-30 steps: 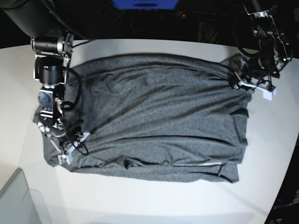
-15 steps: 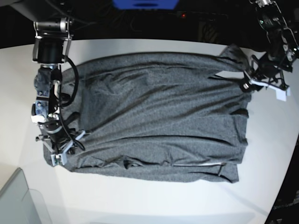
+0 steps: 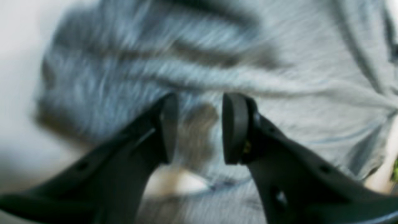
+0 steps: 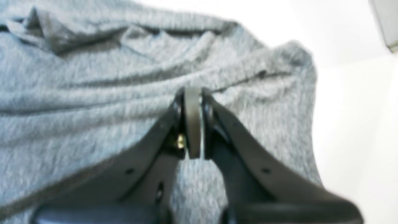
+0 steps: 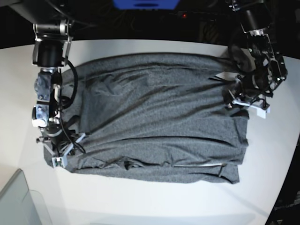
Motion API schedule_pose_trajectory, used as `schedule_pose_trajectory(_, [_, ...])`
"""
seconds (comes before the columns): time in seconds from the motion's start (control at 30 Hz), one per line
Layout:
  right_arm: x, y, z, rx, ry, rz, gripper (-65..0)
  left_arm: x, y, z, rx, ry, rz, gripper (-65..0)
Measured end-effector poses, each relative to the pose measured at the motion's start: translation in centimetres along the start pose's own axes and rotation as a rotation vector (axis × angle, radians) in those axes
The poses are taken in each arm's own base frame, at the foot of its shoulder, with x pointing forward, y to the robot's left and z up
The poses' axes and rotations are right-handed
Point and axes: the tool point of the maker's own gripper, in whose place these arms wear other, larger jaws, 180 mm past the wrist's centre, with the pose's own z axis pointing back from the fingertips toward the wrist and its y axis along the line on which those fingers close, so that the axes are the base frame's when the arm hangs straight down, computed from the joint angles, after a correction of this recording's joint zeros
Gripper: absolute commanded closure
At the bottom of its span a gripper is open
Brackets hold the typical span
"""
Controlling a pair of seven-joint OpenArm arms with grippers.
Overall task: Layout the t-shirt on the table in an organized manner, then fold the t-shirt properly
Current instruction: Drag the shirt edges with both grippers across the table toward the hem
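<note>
The dark-grey t-shirt (image 5: 159, 117) lies spread and wrinkled across the white table (image 5: 140, 206). My right gripper (image 5: 58, 157) sits at the shirt's lower left corner. In the right wrist view its jaws (image 4: 192, 91) are pressed together on nothing, above the cloth (image 4: 93, 93), and creases run toward the tips. My left gripper (image 5: 236, 99) hovers over the shirt's right edge. In the left wrist view it (image 3: 197, 102) stands open, with blurred grey cloth (image 3: 217, 46) beneath it and nothing between its fingers.
A translucent grey bin corner (image 5: 18, 201) sits at the table's front left, and also shows as a bin corner (image 4: 385, 21) in the right wrist view. The table's curved edge runs along the right side, with dark background behind the back edge.
My left gripper swung from beyond the shirt's right edge back inward and down over the cloth. The raised upper right corner of the shirt looks much the same. The right gripper has risen a little.
</note>
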Motion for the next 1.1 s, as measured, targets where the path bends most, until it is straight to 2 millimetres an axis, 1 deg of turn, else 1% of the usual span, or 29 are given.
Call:
schedule_pose_trajectory(0.07, [0.8, -0.2, -1.3, 0.007, 0.011, -0.021, 0.0, 0.7, -0.6, -0.7, 0.006, -0.029, -0.027, -24.2])
schedule_pose_trajectory(0.13, [1.4, -0.9, -2.6, 0.006, 0.035, -0.038, 0.0, 0.5, -0.6, -0.9, 0.008, -0.031, -0.041, -24.2])
schedule_pose_trajectory(0.2, [2.1, -1.7, -3.6, 0.005, 0.044, -0.06, 0.0, -0.1, -0.1, -0.6, 0.013, -0.039, -0.05, -24.2])
schedule_pose_trajectory(0.27, [2.1, -2.1, -4.7, 0.007, 0.084, -0.074, 0.0, -0.3, 0.3, -0.5, 0.012, -0.036, -0.044, -24.2])
schedule_pose_trajectory(0.3, [2.3, -2.0, -5.2, 0.015, 0.092, -0.063, 0.0, -0.4, 0.4, -0.5, 0.016, -0.031, -0.046, -24.2])
schedule_pose_trajectory(0.43, [4.1, 0.5, -6.9, 0.069, 0.054, -0.033, 0.0, -0.7, 0.7, -0.3, 0.015, -0.047, -0.043, -24.2])
schedule_pose_trajectory(0.47, [4.2, 1.2, -7.2, 0.083, 0.04, -0.021, 0.0, -0.9, 0.8, -0.3, 0.01, -0.044, -0.04, -24.2])
schedule_pose_trajectory(0.53, [3.2, 2.3, -7.5, 0.104, 0.043, 0.004, 0.0, -0.9, 1.1, -0.1, 0.013, -0.041, -0.042, -24.2])
schedule_pose_trajectory(0.63, [0.7, 4.0, -7.8, 0.134, 0.092, 0.019, 0.0, -1.0, 1.3, -0.1, 0.022, -0.04, -0.046, -24.2])
schedule_pose_trajectory(0.7, [0.0, 4.4, -7.9, 0.14, 0.099, 0.011, 0.0, -1.1, 1.4, -0.1, 0.021, -0.041, -0.044, -24.2])
schedule_pose_trajectory(0.8, [-0.3, 4.2, -8.1, 0.14, 0.068, -0.008, 0.0, -1.2, 1.4, 0.0, 0.019, -0.038, -0.043, -24.2])
schedule_pose_trajectory(0.83, [-0.8, 4.3, -8.1, 0.14, 0.073, -0.016, 0.0, -1.2, 1.5, 0.0, 0.02, -0.039, -0.043, -24.2])
schedule_pose_trajectory(0.9, [-1.0, 4.1, -8.2, 0.139, 0.042, -0.031, 0.0, -1.4, 1.7, 0.0, 0.02, -0.047, -0.047, -24.2])
schedule_pose_trajectory(1.0, [-1.4, 3.4, -8.2, 0.128, 0.006, -0.044, 0.0, -1.6, 1.9, 0.1, 0.022, -0.045, -0.049, -24.2])
schedule_pose_trajectory(1.07, [-1.4, 2.8, -8.2, 0.105, -0.017, -0.048, -2.3, -1.7, 1.9, 0.1, 0.02, -0.044, -0.05, -24.2])
schedule_pose_trajectory(1.1, [-1.4, 2.2, -8.2, 0.069, -0.019, -0.046, -3.6, -1.7, 2.0, 0.2, 0.022, -0.045, -0.049, -24.2])
